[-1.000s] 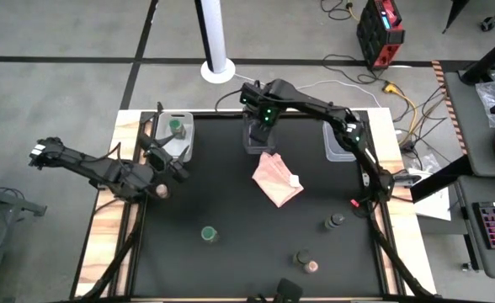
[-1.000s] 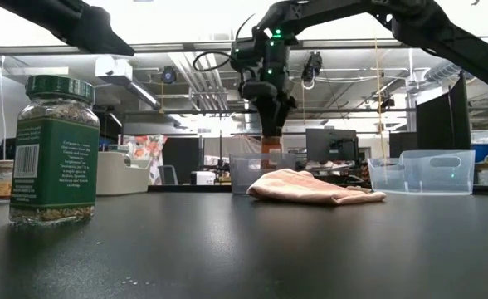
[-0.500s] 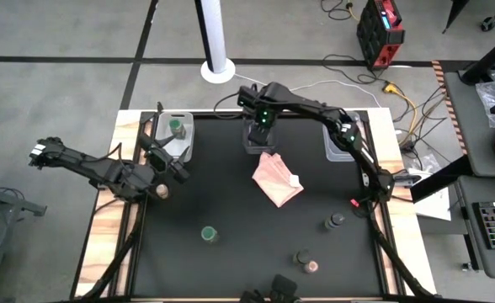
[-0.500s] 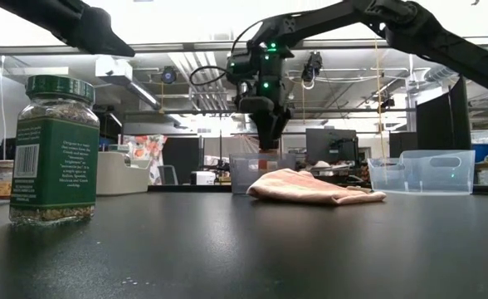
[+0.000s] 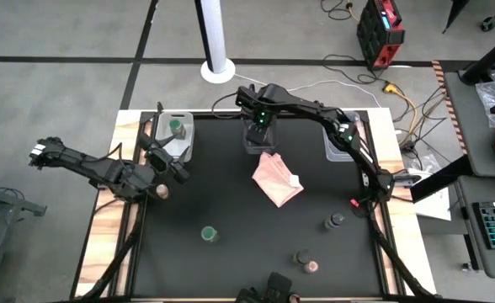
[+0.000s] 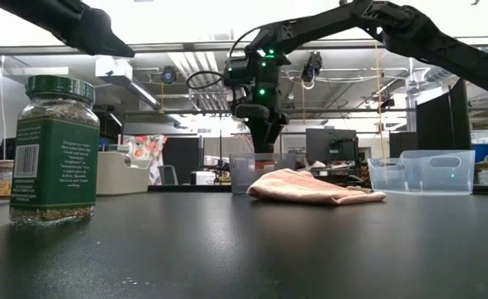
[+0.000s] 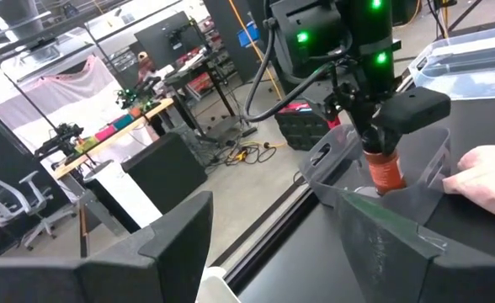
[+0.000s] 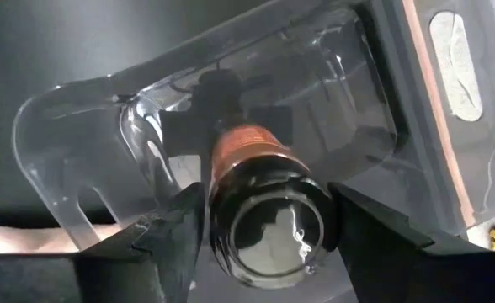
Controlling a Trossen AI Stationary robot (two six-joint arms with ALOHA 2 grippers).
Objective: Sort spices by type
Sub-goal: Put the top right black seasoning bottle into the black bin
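On the left, the left end effector (image 7: 273, 225) hangs open and empty near a white bin (image 5: 185, 145) with a green-lid jar (image 5: 175, 126) inside. In the middle of the counter (image 5: 231, 202), the right end effector (image 5: 259, 131) sits around a dark-lid jar (image 8: 268, 223) low in the middle bin (image 8: 79, 126); I cannot tell if it grips it. These jars look small, hard, smooth and light, so I think they could slip or tip; hold them around the round sides.
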